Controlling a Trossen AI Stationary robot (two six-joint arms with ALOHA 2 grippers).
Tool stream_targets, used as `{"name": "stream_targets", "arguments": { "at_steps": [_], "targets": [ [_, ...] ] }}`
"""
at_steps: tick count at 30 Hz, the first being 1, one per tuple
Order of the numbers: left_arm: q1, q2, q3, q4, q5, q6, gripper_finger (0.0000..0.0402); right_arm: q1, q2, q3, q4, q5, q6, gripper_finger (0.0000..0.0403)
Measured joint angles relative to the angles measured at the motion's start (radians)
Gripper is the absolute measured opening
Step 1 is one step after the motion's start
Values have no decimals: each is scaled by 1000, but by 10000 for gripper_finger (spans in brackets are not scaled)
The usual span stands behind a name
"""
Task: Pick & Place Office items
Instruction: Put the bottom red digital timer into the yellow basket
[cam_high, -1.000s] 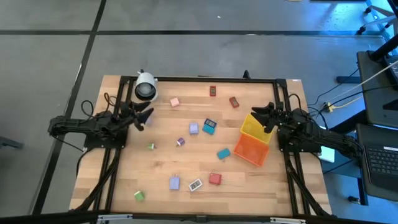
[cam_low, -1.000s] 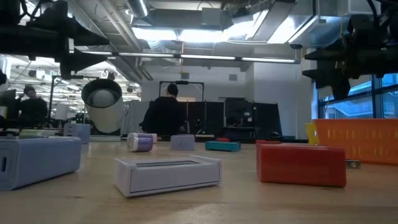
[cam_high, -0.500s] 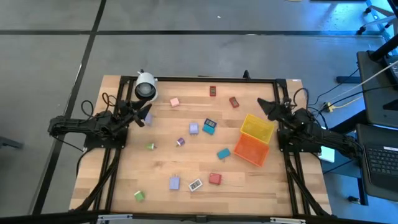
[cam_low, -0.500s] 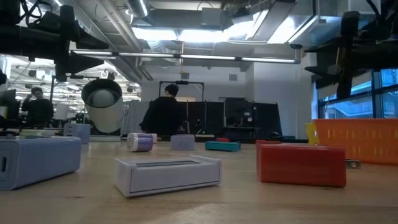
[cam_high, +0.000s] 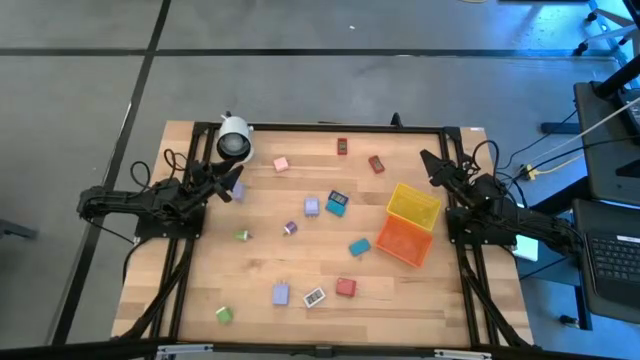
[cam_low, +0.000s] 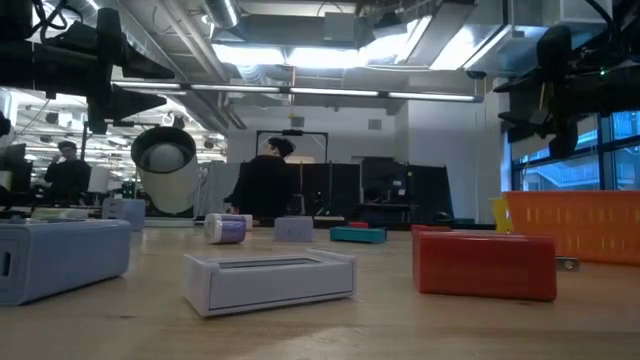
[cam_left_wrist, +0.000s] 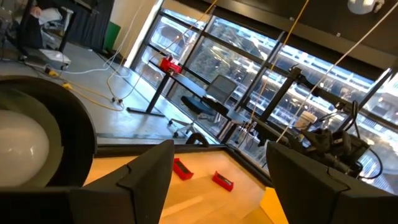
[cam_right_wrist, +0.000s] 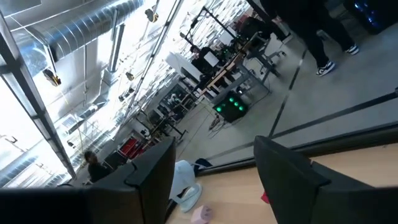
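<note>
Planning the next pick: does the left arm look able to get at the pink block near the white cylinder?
Probably yes. The pink block lies alone on bare wood, just beyond the open left end effector, with nothing between them; the white cylinder stands off to one side.

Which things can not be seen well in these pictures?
- Inside of the yellow bin and orange bin: high view too small; low view shows only the orange wall.
- White piece: print too small, high view.
- Right gripper: the wrist view aims past the table, so nothing beneath the fingers shows.

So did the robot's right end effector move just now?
Yes. In the high view the right end effector has swung off the yellow bin toward the table's far edge, farther from the red block.
</note>
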Motion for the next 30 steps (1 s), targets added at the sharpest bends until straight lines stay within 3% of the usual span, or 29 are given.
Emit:
{"name": "stream_targets", "arguments": {
  "at_steps": [9, 16, 21, 30],
  "targets": [
    [0, 0, 0, 0, -5, -52, 251, 0, 0, 0, 0, 24, -73, 220],
    [0, 0, 0, 0, -128, -52, 251, 0, 0, 11, -1, 5, -49, 220],
    [0, 0, 0, 10, -150, -65, 251, 0, 17, 85, 0, -17, -99, 220],
    [0, 0, 0, 21, -161, -55, 251, 0, 233, 208, 3, -35, -336, 220]
  ]
}}
